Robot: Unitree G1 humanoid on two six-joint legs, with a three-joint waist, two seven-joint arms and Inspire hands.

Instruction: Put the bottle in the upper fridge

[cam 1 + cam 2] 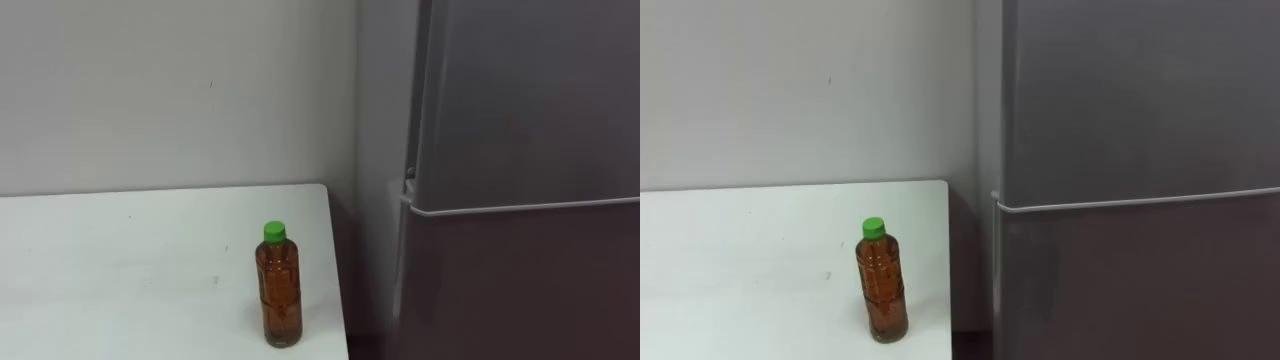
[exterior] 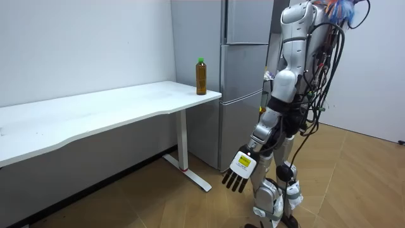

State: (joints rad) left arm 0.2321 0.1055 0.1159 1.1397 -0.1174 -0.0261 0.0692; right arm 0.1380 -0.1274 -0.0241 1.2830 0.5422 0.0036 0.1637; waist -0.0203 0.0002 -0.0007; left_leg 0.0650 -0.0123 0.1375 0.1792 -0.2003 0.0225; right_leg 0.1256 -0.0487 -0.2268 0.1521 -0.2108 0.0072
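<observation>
Hanging straight down beside the leg in the room view, left hand point(image 2: 239, 172) with fingers extended and slack, holding nothing, well below the tabletop and well apart from the bottle point(image 1: 280, 290). Not yet picked up, that bottle: upright, green-capped, filled with brown liquid, standing on the white table point(image 1: 100, 260) near the corner closest to the fridge point(image 1: 520, 150). Likely trouble from here: tipping so tall and narrow a thing with a careless reach, or nudging it off the table end close by; closing too loosely round a smooth round body and letting it slip on the way across. Also worth minding: both fridge doors shut, so needing the upper door point(image 1: 1120, 90) opened first, and risking a knock against it if carried over too soon. Smooth, bare white top on slim white legs point(image 2: 183, 142); plain pale wall point(image 1: 150, 90) behind; grey fridge just beside the table end; wood-patterned floor point(image 2: 361, 164) underfoot. Standing before the fridge, a little back from both it and the table.
</observation>
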